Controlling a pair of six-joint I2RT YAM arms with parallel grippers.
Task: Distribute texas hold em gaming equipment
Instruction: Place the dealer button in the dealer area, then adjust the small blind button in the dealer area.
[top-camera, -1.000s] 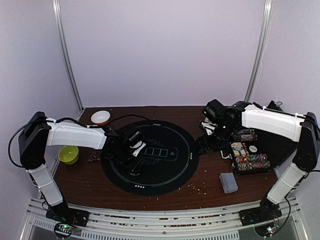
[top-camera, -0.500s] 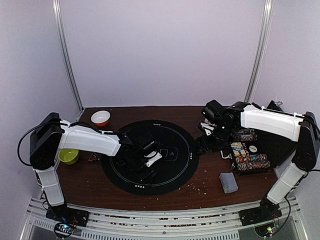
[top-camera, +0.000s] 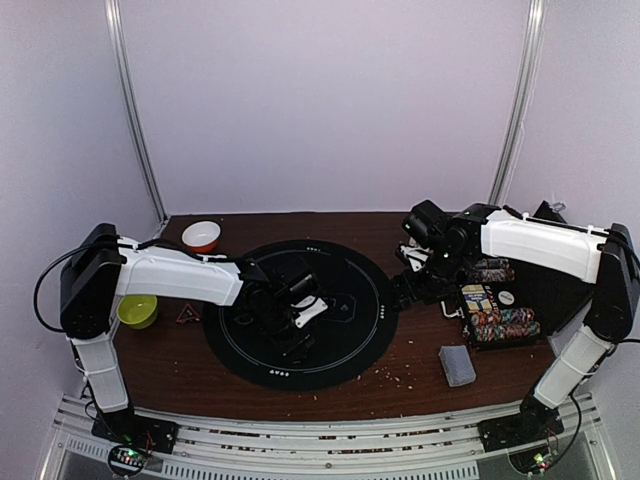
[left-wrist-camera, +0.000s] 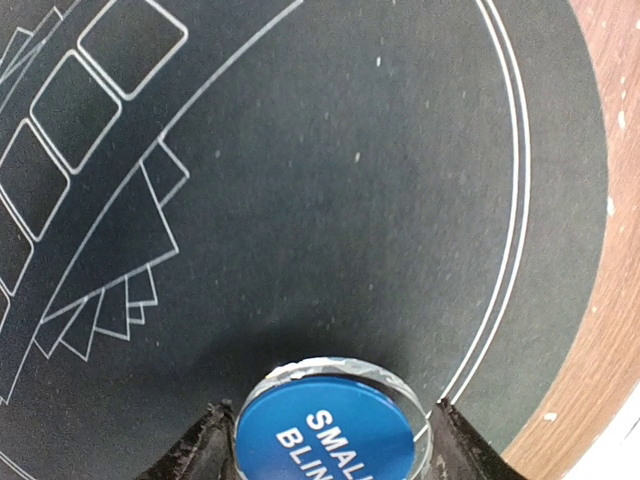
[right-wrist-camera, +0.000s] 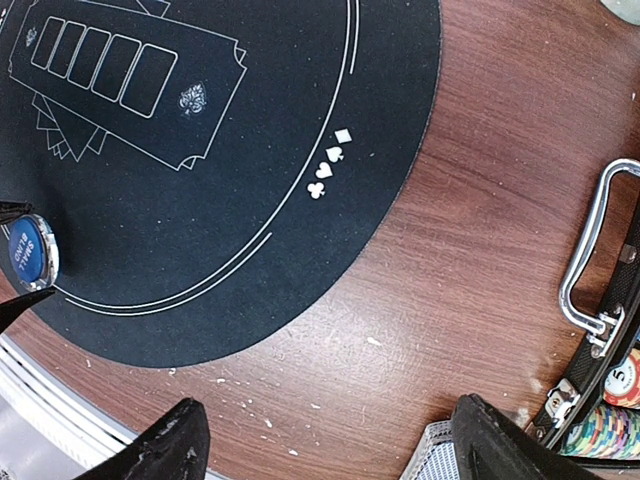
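Left end effector (left-wrist-camera: 332, 452) of mine pinches the blue disc (left-wrist-camera: 325, 428) by its rim, flat, black mat (left-wrist-camera: 350, 200) directly below.

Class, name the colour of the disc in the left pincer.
Blue disc, white lettering, clear rim; left wrist view shows it best.

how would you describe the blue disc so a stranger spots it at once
Find the round black mat in the middle of the table; over it hangs the left gripper. Between its fingers is the blue disc, clear-rimmed with white lettering, unlike the striped chips at the right.
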